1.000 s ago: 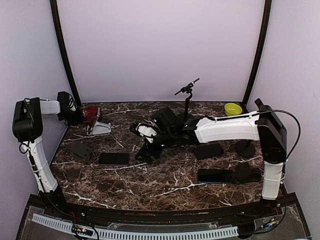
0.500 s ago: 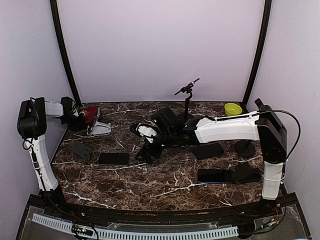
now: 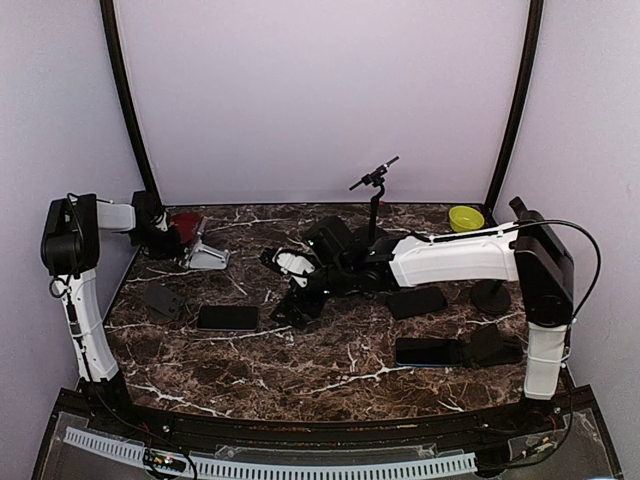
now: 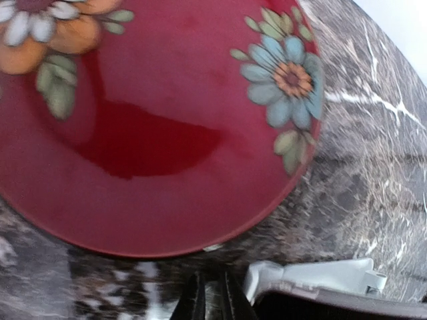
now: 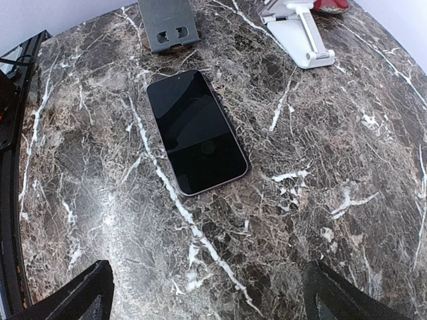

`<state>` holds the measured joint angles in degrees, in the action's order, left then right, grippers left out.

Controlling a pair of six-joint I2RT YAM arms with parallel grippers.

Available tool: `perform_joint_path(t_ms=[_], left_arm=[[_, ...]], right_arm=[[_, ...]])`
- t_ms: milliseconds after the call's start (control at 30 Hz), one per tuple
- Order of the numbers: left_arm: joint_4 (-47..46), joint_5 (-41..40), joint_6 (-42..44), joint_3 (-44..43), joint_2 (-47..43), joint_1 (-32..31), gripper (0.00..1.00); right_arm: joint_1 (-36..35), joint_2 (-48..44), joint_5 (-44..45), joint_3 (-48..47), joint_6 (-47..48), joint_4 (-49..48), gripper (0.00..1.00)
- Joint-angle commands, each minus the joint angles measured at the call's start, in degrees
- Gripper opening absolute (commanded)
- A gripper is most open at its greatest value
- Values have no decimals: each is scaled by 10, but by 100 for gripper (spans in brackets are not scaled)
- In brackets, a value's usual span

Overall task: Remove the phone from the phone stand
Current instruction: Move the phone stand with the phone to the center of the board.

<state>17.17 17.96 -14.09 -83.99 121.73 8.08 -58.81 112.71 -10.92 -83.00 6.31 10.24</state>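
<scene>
One brown-veined marble table (image 3: 330,370) carries everything. The red floral ceramic dish (image 4: 153,133) sits far left and fills my left view. The black glass-faced phone (image 5: 197,131) lies flat, left of centre, well apart from the white folding phone stand (image 5: 300,30) — not the phone still on it, I judge. It looks stiff, thin and slick, so I'd pinch its long edges, not the glass. My right gripper (image 5: 210,297) gapes wide and empty near it. My left gripper (image 4: 210,290) is pinched closed on nothing, just beside the stand.
</scene>
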Motion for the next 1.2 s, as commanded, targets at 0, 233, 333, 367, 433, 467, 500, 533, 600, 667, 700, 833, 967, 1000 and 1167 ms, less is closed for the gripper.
perform_joint_path(t_ms=[0,233,333,367,433,467,500,533,600,667,700,833,967,1000,1167], left_arm=[[31,33,4,-2,4,-29,10],[31,50,1,10,4,-75,9],[29,59,-7,12,3,-94,7],[27,62,-9,12,3,-103,7],[24,62,-15,11,4,-120,7],[22,65,-20,12,4,-129,7],[20,67,-24,12,4,-136,7],[18,66,-26,11,4,-145,7],[15,65,-34,14,4,-161,7],[12,68,-45,17,4,-176,7],[8,71,-52,21,4,-184,7],[-21,88,-79,45,0,-213,6],[-28,91,-81,48,-10,-237,7],[-28,89,-81,47,-14,-238,7],[-6,49,-62,24,-47,-226,21]], right_arm=[[6,-21,1,9,-6,-21,99],[10,-29,0,18,-10,-27,99],[13,-33,-1,22,-12,-31,99],[14,-35,-1,24,-13,-32,99],[16,-37,-1,26,-15,-35,99],[16,-37,-2,26,-15,-35,99],[17,-38,-1,27,-16,-35,99],[17,-39,1,27,-16,-35,99],[18,-41,2,30,-18,-36,99],[21,-43,7,32,-21,-37,99],[22,-43,10,33,-22,-36,99],[25,-48,27,42,-30,-42,99],[30,-55,27,56,-38,-54,99],[31,-56,27,59,-38,-56,99],[36,-64,25,69,-38,-64,99]])
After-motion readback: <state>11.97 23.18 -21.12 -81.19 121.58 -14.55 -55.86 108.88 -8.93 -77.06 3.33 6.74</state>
